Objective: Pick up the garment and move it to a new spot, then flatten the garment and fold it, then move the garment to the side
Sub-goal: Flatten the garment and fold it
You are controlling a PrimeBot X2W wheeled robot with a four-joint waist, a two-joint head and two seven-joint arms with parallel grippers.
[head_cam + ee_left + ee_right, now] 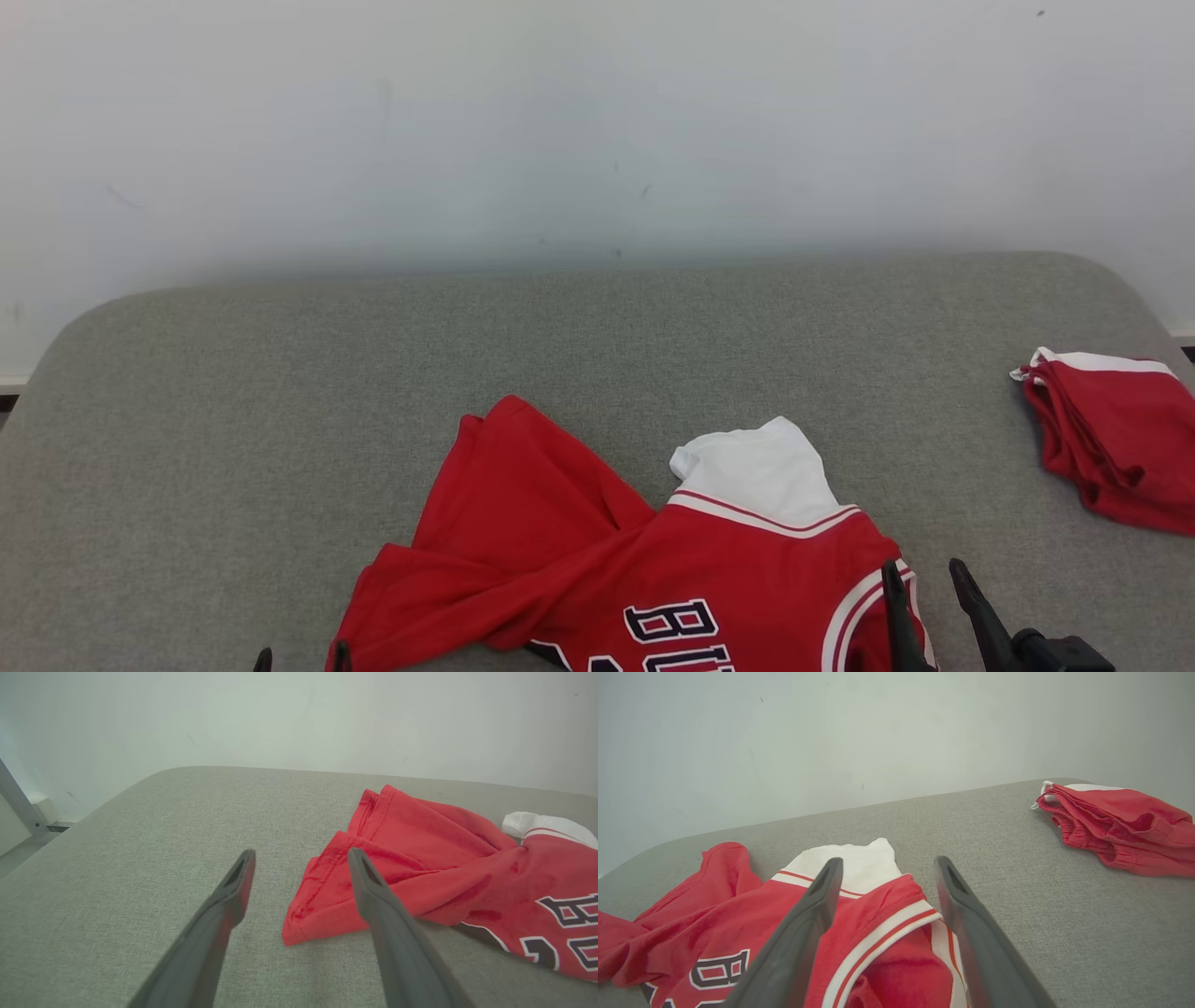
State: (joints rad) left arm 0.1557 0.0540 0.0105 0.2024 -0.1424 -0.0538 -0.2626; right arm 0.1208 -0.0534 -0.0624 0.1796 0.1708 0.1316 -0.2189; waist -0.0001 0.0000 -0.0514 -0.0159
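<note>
From my remote station, I see the crumpled red jersey [709, 579] lying at the near edge of the grey padded surface [233, 420], its white panel turned up toward the pale wall [560, 121]. My left gripper [301, 858] stands with fingers spread and empty at the jersey's left hem corner. My right gripper [888, 863], equally wide and holding nothing, sits over the white-striped armhole trim. A second red garment [1111, 448] lies folded well apart on the right.
</note>
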